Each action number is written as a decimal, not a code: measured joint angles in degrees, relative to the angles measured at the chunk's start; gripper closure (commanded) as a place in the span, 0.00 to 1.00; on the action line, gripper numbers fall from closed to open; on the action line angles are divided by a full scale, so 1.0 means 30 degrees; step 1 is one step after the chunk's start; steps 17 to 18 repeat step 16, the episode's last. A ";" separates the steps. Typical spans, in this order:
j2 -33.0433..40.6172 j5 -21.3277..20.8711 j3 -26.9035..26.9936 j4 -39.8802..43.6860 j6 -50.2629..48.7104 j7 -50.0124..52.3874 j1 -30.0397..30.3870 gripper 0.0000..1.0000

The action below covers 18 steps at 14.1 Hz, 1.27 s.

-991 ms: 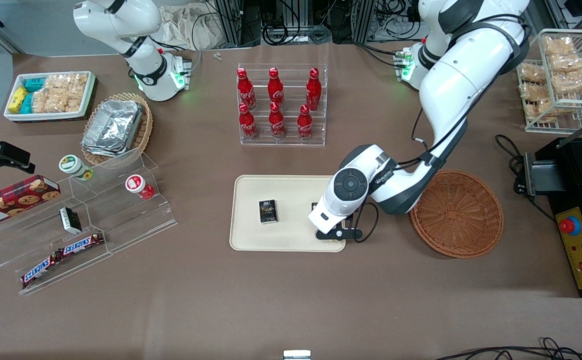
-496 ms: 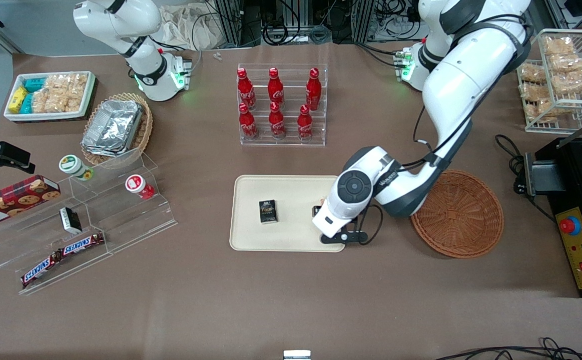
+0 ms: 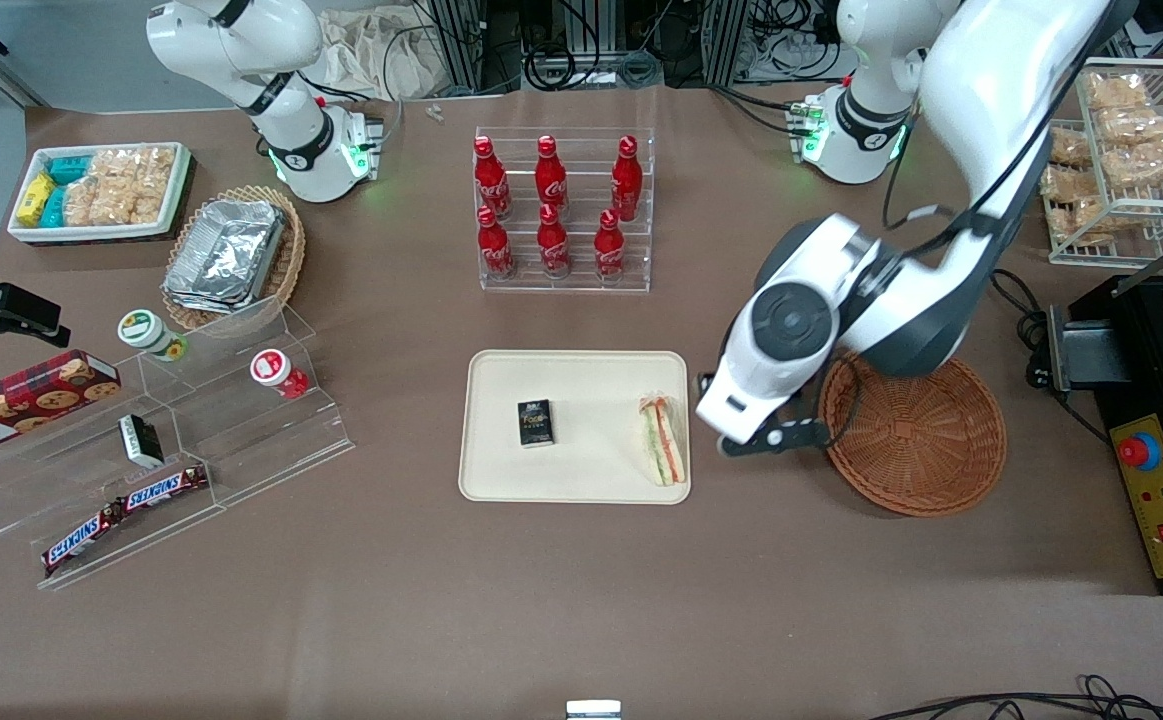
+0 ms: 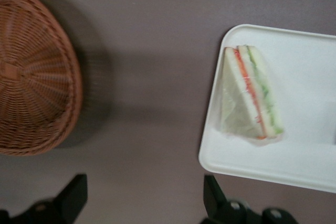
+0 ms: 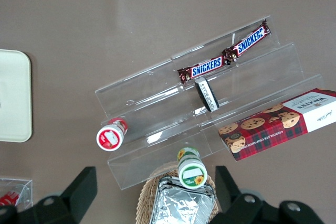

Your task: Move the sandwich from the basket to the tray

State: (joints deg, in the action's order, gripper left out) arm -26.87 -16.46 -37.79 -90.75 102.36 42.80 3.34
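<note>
One sandwich (image 3: 664, 440) lies on the one tray (image 3: 581, 372); one basket (image 3: 916, 430) sits empty. The gripper (image 3: 773, 440) hovers between them over the brown counter (image 3: 581, 600), jaws spread.

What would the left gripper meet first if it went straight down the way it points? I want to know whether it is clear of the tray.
Probably bare table. The gripper, jaws open, points down between the basket and the tray holding the sandwich; depth is uncertain.

Sandwich (image 3: 664, 440) on tray (image 3: 581, 478) – gripper (image 3: 776, 437) between tray, basket (image 3: 916, 440).
</note>
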 measured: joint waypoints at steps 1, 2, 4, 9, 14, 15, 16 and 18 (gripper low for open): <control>0.1704 0.1132 0.1109 -0.1393 0.0504 -0.1601 -0.0062 0.01; 0.3440 0.2014 0.2376 -0.2975 0.1302 -0.3190 -0.0254 0.01; 0.6820 0.3501 0.5356 -0.6358 0.2975 -0.6417 -0.1181 0.01; 1.0684 0.4306 1.0093 -0.9091 0.2029 -1.4569 -0.2643 0.01; 0.9899 0.4730 1.2013 -0.6078 -0.0400 -1.8209 -0.2449 0.01; 0.9358 0.4725 1.2058 -0.5177 -0.0926 -1.8276 -0.2418 0.01; 0.8630 0.4639 1.2047 -0.4105 -0.1584 -1.8347 -0.2423 0.01; 0.8630 0.4639 1.2047 -0.4105 -0.1584 -1.8347 -0.2423 0.01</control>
